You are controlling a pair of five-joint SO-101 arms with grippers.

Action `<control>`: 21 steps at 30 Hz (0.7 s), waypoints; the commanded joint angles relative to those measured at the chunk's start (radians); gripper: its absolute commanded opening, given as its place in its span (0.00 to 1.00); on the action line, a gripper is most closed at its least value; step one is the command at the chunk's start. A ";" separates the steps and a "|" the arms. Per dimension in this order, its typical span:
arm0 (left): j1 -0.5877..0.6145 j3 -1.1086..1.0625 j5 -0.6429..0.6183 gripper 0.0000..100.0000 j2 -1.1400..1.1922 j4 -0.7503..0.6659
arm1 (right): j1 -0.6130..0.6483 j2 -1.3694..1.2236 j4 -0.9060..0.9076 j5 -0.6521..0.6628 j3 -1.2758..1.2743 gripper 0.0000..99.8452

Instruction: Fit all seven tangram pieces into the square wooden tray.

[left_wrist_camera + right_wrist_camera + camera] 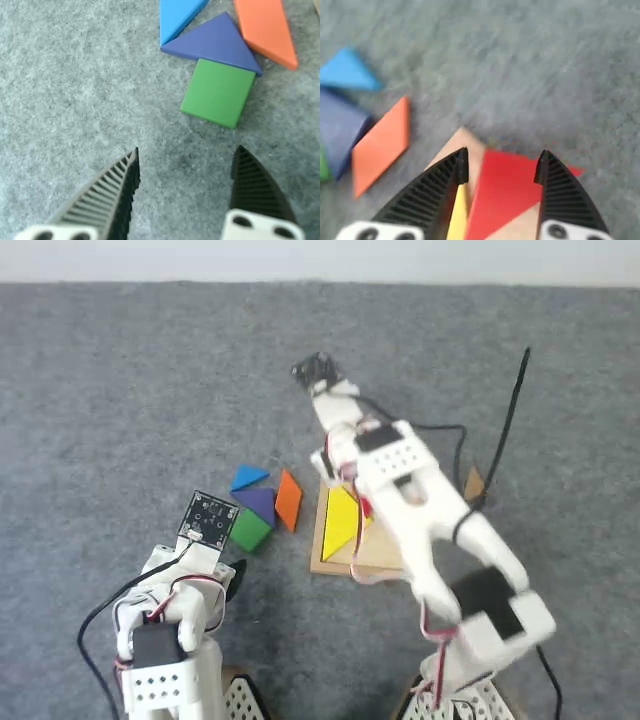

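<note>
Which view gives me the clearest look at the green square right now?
Left wrist view: the green square lies whole and close. High view shows it small; right wrist view catches just a sliver.

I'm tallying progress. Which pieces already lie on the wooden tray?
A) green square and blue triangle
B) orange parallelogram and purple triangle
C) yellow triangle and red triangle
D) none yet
C: the yellow triangle and red triangle rest on the wooden tray, while the green square, blue triangle, purple triangle and orange parallelogram lie on the carpet beside it.
</note>
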State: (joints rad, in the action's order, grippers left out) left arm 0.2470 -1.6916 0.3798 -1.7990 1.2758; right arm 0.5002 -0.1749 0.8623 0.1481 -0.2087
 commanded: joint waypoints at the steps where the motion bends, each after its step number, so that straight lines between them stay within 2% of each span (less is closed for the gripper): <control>1: -0.003 0.008 -0.006 0.28 -0.018 0.003 | -0.039 -0.111 0.062 -0.031 0.216 0.22; 5: -0.003 0.008 -0.006 0.28 -0.018 0.003 | -0.038 -0.231 0.122 -0.026 0.316 0.22; 9: -0.003 0.008 -0.006 0.28 -0.018 0.003 | -0.038 -0.263 0.134 -0.026 0.308 0.22; 21: -0.003 0.008 -0.006 0.28 -0.018 0.003 | -0.036 -0.028 0.107 0.063 -0.052 0.22</control>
State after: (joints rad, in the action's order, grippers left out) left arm 0.2470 -1.6916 0.3798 -1.7990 1.2758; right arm 0.4726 -0.3360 0.9743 0.1788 -0.1903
